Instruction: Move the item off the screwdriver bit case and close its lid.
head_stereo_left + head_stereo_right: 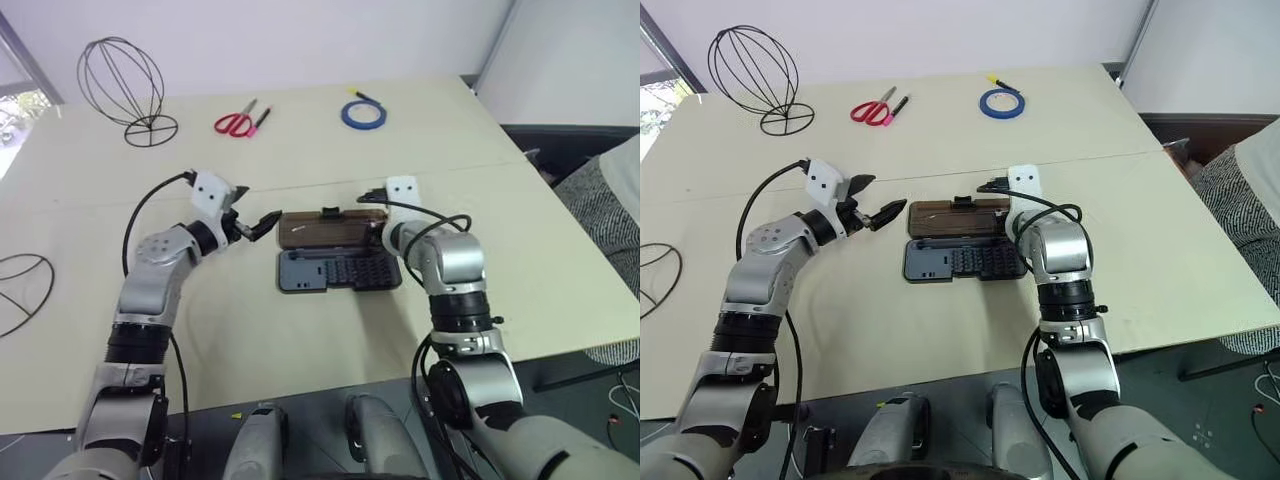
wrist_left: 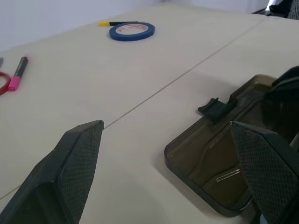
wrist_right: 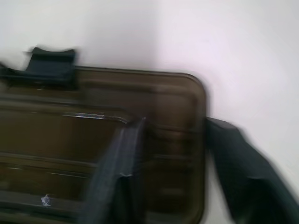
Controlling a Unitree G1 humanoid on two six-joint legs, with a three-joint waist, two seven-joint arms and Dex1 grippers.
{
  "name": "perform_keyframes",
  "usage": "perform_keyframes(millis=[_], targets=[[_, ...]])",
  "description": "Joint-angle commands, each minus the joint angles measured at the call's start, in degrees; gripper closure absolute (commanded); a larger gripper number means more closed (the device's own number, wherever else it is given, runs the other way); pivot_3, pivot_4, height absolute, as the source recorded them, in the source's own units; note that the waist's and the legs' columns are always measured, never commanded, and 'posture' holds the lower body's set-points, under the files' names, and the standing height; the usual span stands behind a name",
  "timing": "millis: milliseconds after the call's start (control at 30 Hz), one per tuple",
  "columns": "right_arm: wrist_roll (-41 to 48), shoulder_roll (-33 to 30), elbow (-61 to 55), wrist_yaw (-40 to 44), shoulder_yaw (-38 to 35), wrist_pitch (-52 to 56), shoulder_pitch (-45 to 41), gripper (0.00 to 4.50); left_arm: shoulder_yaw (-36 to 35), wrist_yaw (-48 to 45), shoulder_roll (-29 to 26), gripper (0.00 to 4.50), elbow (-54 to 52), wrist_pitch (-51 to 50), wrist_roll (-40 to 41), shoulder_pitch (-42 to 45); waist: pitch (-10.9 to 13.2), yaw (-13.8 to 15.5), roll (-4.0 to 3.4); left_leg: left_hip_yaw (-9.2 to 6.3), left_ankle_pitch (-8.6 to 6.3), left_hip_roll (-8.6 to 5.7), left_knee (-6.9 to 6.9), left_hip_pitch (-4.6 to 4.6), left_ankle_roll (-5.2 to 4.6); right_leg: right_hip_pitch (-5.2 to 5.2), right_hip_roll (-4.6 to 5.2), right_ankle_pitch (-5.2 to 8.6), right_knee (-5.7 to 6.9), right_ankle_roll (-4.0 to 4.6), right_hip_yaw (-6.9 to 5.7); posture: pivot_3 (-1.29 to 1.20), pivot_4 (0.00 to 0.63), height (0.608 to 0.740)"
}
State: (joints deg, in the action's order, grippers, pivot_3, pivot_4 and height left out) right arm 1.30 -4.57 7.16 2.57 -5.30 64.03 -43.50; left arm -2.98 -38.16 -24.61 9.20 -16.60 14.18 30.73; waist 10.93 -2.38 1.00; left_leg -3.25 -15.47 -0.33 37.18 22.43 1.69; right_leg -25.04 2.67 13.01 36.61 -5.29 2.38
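The lid lies flipped open flat on the counter behind the bit case — right end effector closing on its corner edge, probably to swing it shut, left end effector spread wide, holding nothing.

The right end effector is smeared by blur in the right wrist view, but its fingers are visibly still apart at the lid's edge. A second wire cage is cut off at the surface's left edge. The bits in the screwdriver bit case are too small to tell apart.
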Motion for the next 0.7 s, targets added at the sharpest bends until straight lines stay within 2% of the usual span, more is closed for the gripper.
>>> perform_keyframes(millis=[33, 367, 700], targets=[[0.4, 0.1, -2.2, -0.1, 0.8, 0.6, 0.9, 4.46, -0.5, 0.1, -0.5, 0.00, -0.7, 1.5, -0.3, 1.0, 0.0, -0.1, 0.00, 0.00, 0.00, 0.00, 0.00, 0.00, 0.00, 0.00, -0.01, 0.00, 0.00, 0.00, 0.00, 0.00, 0.150, 0.740], [0.6, 0.8, -7.8, -0.8, 1.6, 5.3, 2.7, 4.46, -0.2, -0.2, -0.5, 0.00, 0.7, 2.2, -0.6, 2.0, 0.0, -0.1, -0.01, -0.01, 0.00, 0.03, -0.04, -0.01, 0.00, -0.04, -0.07, 0.00, 0.02, 0.01, 0.00, 0.00, 0.150, 0.740], [0.6, 6.9, -20.6, -3.6, -0.1, 22.1, 0.3, 4.46, 0.3, -0.4, 0.3, 0.00, 1.2, 2.3, -1.1, 2.5, 0.0, -0.1, -0.01, -0.01, 0.00, 0.04, -0.06, 0.01, 0.00, -0.09, -0.06, 0.01, 0.03, 0.01, 0.00, 0.00, 0.150, 0.740]])
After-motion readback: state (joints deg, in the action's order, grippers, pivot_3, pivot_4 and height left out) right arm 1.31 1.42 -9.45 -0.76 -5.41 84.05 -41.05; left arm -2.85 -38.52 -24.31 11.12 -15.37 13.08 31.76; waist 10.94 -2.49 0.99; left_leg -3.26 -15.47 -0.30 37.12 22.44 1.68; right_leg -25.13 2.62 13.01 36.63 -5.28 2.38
